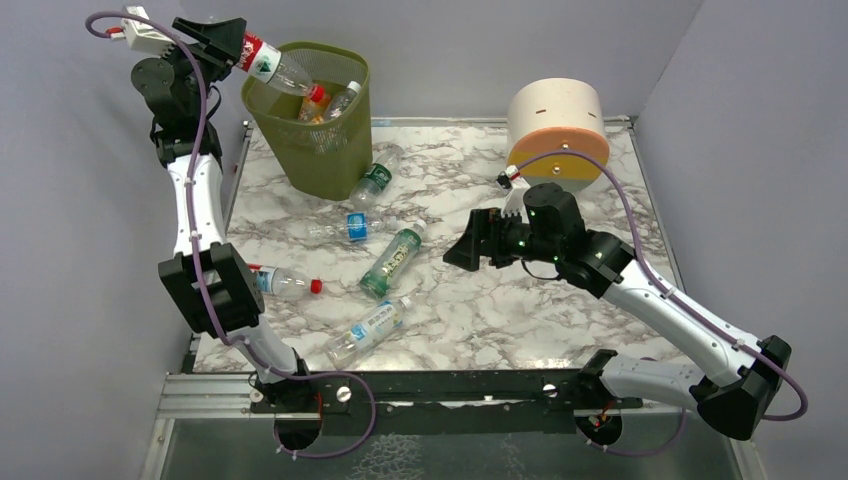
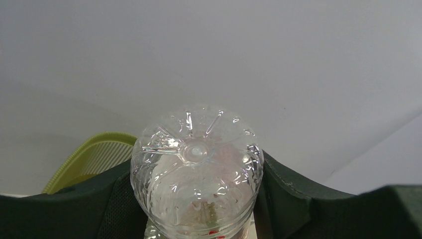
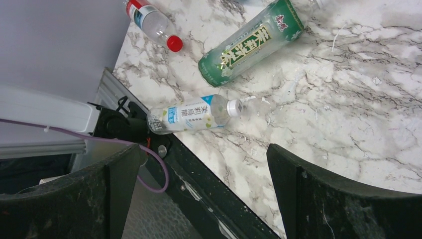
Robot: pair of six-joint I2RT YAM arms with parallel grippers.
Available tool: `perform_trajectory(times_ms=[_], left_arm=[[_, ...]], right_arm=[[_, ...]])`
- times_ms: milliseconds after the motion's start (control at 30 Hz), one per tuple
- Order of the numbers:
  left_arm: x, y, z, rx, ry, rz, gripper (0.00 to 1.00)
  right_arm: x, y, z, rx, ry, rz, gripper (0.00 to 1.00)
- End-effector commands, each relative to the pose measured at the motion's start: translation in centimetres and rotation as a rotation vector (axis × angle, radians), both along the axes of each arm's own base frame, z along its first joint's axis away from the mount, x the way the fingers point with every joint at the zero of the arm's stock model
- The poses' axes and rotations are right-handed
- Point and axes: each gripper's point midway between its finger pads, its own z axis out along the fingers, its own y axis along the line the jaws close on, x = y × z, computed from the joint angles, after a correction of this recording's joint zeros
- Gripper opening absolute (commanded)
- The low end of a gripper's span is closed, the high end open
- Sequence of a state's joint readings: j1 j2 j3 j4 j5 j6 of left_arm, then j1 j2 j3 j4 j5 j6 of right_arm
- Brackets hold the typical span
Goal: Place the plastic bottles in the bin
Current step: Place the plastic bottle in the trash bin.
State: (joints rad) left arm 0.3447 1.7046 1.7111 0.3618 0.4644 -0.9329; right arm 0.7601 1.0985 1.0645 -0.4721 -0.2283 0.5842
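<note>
Closest to the left wrist camera, the ribbed clear base of the held bottle (image 2: 196, 172) is seen end-on, pressed between two dark fingers (image 2: 298, 194). From above, the left gripper (image 1: 232, 48) is clamped on this one bottle (image 1: 268, 66), which carries a red and white label. It is held tilted over the rim of the bin (image 1: 320, 160), with its far end slanting down into the mouth.

One bin stands at the far left of the marble table (image 1: 560, 320). At least two bottles are seen inside it: an orange bottle (image 1: 316, 103) and a clear bottle (image 1: 343, 97).

Five bottles lie on the table:
- a green-labelled bottle (image 1: 375, 180) touching the foot of the bin
- a blue-labelled bottle (image 1: 350, 225) just beyond it
- a green tea bottle (image 1: 392, 262) near the middle
- a red-capped bottle (image 1: 285, 283) beside the left arm
- a white-labelled bottle (image 1: 368, 330) near the front edge

The last three are also seen by the right wrist camera.

The right gripper (image 1: 462, 252) is held low over the table to the right of the green tea bottle. Its jaws are spread wide with nothing between them. One cream cylinder (image 1: 555, 125) lies on its side at the far right.
</note>
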Motion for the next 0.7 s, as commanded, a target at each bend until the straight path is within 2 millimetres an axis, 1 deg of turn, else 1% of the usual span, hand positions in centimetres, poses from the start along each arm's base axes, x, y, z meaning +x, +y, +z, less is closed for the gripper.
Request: perform_trajectory(times_ms=[0, 100, 167, 333, 400, 467, 500, 600, 633, 667], left_arm=[[1.6, 1.2, 1.4, 0.045, -0.11, 0.04, 0.47], [2.8, 0.8, 0.7, 0.037, -0.117, 0.024, 0.47], [3.8, 0.0, 0.0, 0.047, -0.115, 0.024, 0.47], [6.3, -1.4, -1.8, 0.054, -0.1, 0.008, 0.47], [7.1, -2.1, -2.3, 0.06, -0.098, -0.005, 0.47], [7.7, -3.0, -2.4, 0.072, -0.104, -0.02, 0.48], [7.9, -3.6, -2.4, 0.081, -0.108, -0.029, 0.51], [8.1, -5.3, -2.8, 0.109, -0.11, -0.063, 0.69], [8.2, -5.7, -3.0, 0.12, -0.108, -0.068, 0.74], [8.2, -5.8, -3.2, 0.129, -0.106, -0.067, 0.81]], right_arm=[[-0.5, 0.5, 1.2, 0.032, -0.005, 0.028, 0.99], [-0.6, 0.5, 0.7, 0.029, 0.005, 0.025, 0.99], [-0.5, 0.5, 0.4, 0.026, 0.016, 0.023, 0.99], [-0.5, 0.7, 0.2, 0.03, 0.023, 0.022, 0.99], [-0.4, 0.7, 0.0, 0.025, 0.027, 0.017, 0.99], [-0.4, 0.7, -0.2, 0.022, 0.03, 0.015, 0.99], [-0.4, 0.7, -0.3, 0.021, 0.032, 0.015, 0.99], [-0.3, 0.9, -0.4, 0.02, 0.036, 0.019, 0.99], [-0.3, 0.9, -0.3, 0.024, 0.035, 0.02, 0.99], [-0.3, 1.0, -0.2, 0.026, 0.035, 0.023, 0.99]])
